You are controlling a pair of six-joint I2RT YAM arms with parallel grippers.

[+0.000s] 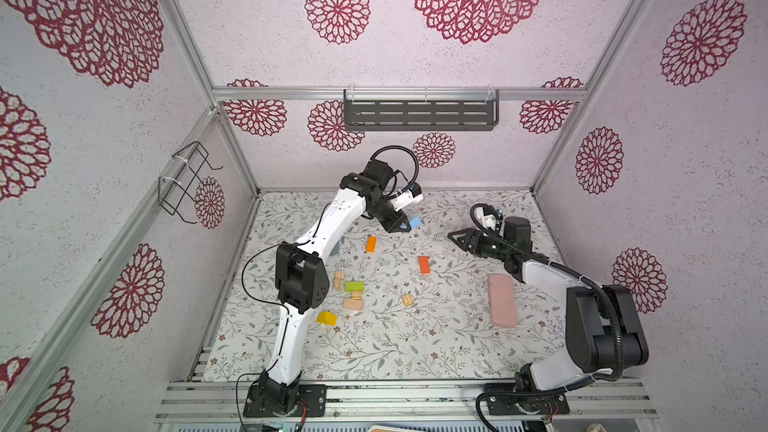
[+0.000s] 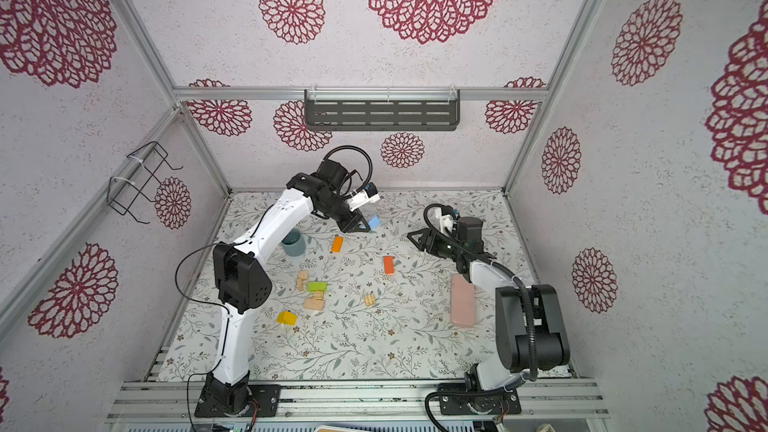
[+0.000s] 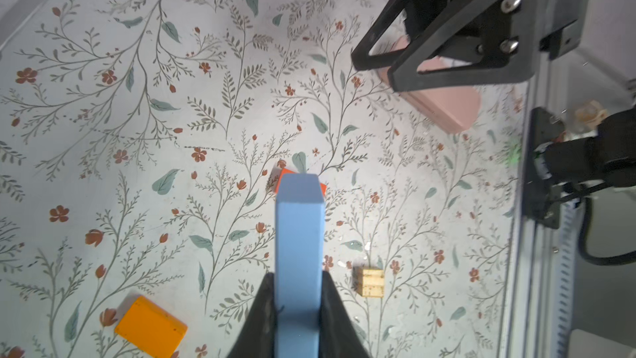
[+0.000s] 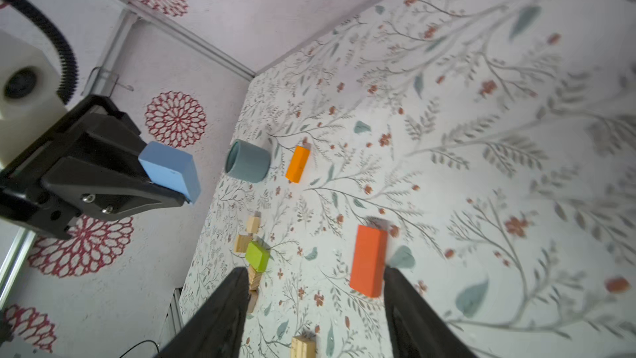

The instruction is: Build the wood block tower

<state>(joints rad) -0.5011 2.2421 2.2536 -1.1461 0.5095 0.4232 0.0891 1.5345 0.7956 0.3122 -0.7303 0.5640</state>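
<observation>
Grip on the blue block looks firm: the left gripper is clamped on one end, with most of the block sticking out past the fingertips, held off the table near its far edge. The right gripper hangs spread and empty near the red block, touching nothing. Stacking seems to centre on the red block in mid-table, while beside the left arm the green block lies among plain blocks; whether it rests on them or beside them I cannot tell. To do this well, carry the blue block to the red block, clear of the mug and orange block, turn it flat, line it up with the piece beneath, lower until it touches, and only then let go
</observation>
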